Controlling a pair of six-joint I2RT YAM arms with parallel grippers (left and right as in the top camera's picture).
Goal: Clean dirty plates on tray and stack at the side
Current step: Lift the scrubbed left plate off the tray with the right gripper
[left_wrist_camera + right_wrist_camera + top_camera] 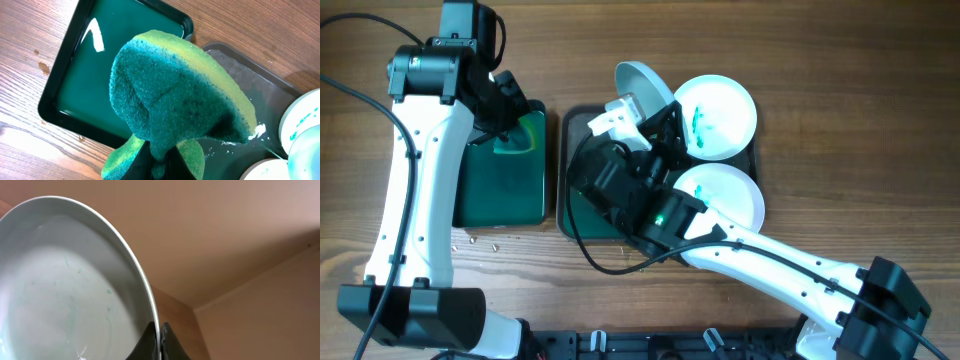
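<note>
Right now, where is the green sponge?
Left of centre in the overhead view: pinched in the left gripper, the sponge hangs over the small bright-green tray, beside the dark tray holding plates.

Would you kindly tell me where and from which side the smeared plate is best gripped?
Pinch the thin rim of the smeared plate at its far-right edge, coming from that side: it lies flat, and there the rim juts past the tray, clear of the other plate and the lifted plate.
</note>
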